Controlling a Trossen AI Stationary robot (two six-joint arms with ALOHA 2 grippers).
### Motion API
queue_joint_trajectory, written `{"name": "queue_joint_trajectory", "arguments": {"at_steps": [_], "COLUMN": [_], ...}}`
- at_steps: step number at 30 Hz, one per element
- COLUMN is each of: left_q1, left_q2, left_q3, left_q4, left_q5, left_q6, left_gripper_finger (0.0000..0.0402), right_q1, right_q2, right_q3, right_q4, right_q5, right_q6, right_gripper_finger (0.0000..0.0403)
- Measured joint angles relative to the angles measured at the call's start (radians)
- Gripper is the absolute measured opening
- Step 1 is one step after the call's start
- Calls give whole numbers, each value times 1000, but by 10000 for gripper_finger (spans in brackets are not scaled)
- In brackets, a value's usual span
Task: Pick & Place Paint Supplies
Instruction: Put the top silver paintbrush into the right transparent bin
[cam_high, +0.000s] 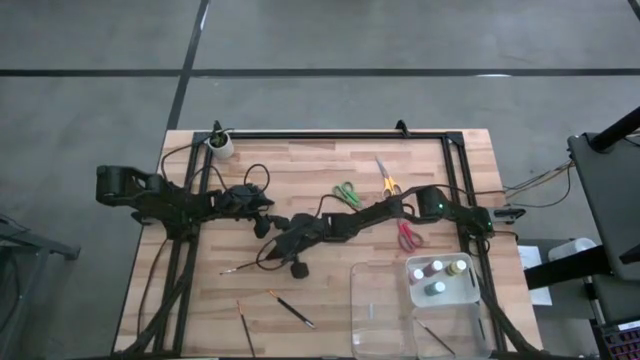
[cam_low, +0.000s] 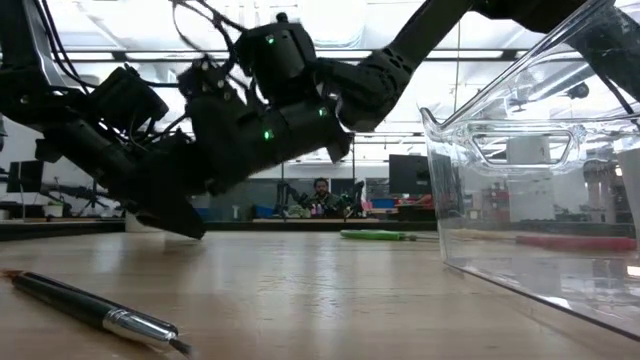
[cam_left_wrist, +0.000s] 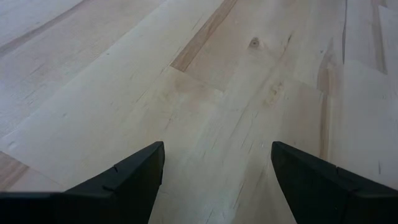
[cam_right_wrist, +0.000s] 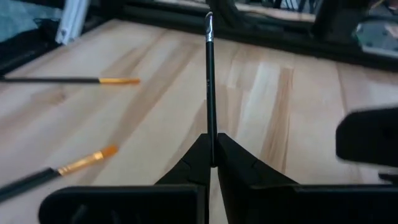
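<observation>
My right gripper (cam_high: 268, 259) reaches across the middle of the table and is shut on a thin black brush (cam_right_wrist: 209, 81) with a metal ferrule at its far end; the same brush (cam_high: 240, 268) shows in the high view. My left gripper (cam_left_wrist: 217, 174) stands open over bare wood at the table's left (cam_high: 262, 222), nothing between its fingers. Two more brushes (cam_high: 245, 325) (cam_high: 292, 310) lie flat near the front edge. Green (cam_high: 347, 193), yellow (cam_high: 387, 180) and red (cam_high: 408, 235) scissors lie on the wood. Paint bottles (cam_high: 437, 275) stand in the clear tray. My right gripper pinches the brush's black handle (cam_right_wrist: 211, 146) between its two fingertips, at the end away from the ferrule (cam_right_wrist: 209, 28). The fingers come slanting down from the table's right, and the brush sticks straight out ahead of them, toward the table's left. It looks clear of the wood.
A clear compartment tray (cam_high: 380, 310) (cam_low: 540, 200) takes up the near right. A white cup (cam_high: 220, 145) sits at the far left corner. A black rail frame (cam_high: 330, 135) runs along the far edge. One brush (cam_low: 100, 310) lies close to the low camera.
</observation>
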Motion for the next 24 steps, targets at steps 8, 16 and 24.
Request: {"name": "queue_joint_trajectory", "arguments": {"at_steps": [8,16,24], "left_q1": [0,0,0], "left_q2": [0,0,0], "left_q3": [0,0,0], "left_q4": [0,0,0], "left_q5": [0,0,0], "left_q6": [0,0,0], "left_gripper_finger": [303,303,303], "right_q1": [0,1,1], "right_q2": [-77,-216,-398], "right_q3": [0,-6,-68], "right_q4": [-14,-213,-380], "right_q5": [-96,-158,-153], "right_q6": [-1,-49,-71], "right_gripper_finger": [12,12,12]}}
